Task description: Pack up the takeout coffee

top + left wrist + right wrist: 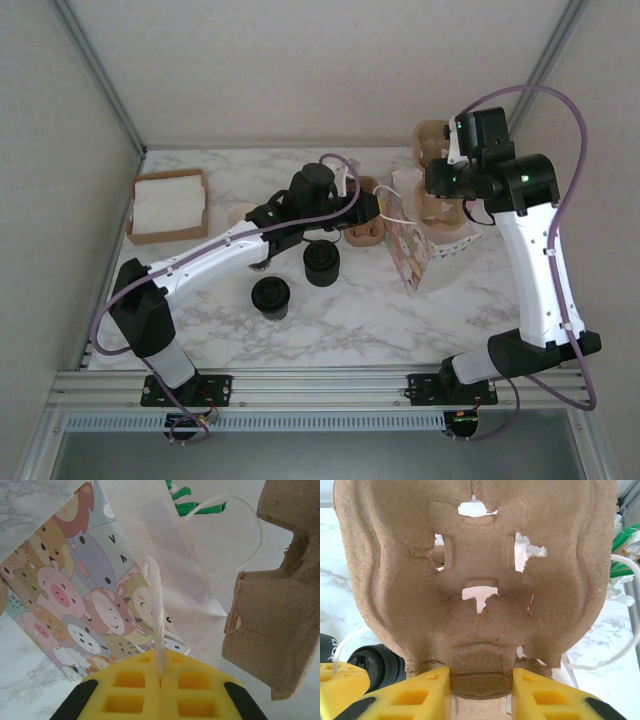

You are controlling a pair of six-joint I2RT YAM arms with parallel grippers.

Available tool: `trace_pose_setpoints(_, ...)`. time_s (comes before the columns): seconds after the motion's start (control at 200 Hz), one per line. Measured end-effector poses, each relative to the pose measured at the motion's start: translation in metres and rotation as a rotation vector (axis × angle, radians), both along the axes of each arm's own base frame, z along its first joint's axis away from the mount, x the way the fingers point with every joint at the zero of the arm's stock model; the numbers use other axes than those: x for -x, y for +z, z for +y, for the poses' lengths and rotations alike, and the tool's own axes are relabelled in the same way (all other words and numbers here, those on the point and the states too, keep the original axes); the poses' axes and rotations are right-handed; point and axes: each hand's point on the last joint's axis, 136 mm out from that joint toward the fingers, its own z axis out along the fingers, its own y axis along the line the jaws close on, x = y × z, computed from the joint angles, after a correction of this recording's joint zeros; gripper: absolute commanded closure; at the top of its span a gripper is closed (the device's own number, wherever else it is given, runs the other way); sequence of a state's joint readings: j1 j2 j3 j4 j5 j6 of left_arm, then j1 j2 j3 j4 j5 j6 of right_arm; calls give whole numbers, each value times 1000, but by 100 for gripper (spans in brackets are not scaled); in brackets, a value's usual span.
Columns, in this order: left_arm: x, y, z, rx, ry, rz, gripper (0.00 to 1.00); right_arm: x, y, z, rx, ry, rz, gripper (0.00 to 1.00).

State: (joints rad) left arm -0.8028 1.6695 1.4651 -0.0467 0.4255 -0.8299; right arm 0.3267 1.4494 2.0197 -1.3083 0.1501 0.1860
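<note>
The left gripper (160, 676) is clamped on the white handle (155, 605) of the bag (75, 595). The right gripper (481, 685) seemingly pinches the cardboard cup tray (480, 555) near the far right corner of the worktop (400, 320).

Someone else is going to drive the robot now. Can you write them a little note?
Left gripper: shut on the animal bag's white handle.
Right gripper: shut on a cardboard cup carrier.
Coffee cup: on the table, outside carrier and bag.
Done: bag and carrier gripped.
Left: probably carrier into the bag, then coffee into carrier.
</note>
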Motion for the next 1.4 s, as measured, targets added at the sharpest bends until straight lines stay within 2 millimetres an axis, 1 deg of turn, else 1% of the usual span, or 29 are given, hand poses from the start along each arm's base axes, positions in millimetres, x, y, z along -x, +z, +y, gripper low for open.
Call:
trace_pose_setpoints(0.18, -5, -3, 8, -18, -6, 6, 100, -9, -10, 7, -9, 22, 7, 70)
trace_pose_setpoints(0.305, -6, 4, 9, -21, -17, -8, 100, -14, -16, 9, -3, 29, 5, 70)
trace_pose_setpoints(0.481, -9, 8, 14, -30, -28, -22, 100, -19, -34, 9, 25, 40, 28, 70)
trace_pose_setpoints(0.646, -11, 10, 18, -42, -39, -27, 100, -25, -38, 9, 31, 38, 17, 71)
trace_pose_setpoints(0.836, -10, 11, 17, -44, -53, -32, 100, -29, -45, 6, 51, 23, 19, 72)
trace_pose_setpoints(0.946, -10, 9, 16, -46, -57, -28, 100, -29, -57, 6, 58, 23, 42, 71)
trace_pose_setpoints(1.081, -10, 6, 15, -50, -60, -21, 100, -23, -72, 3, 70, 23, 76, 72)
trace_pose_setpoints(1.397, -10, 5, 15, -52, -60, -19, 100, -11, -79, -2, 76, 17, 75, 72)
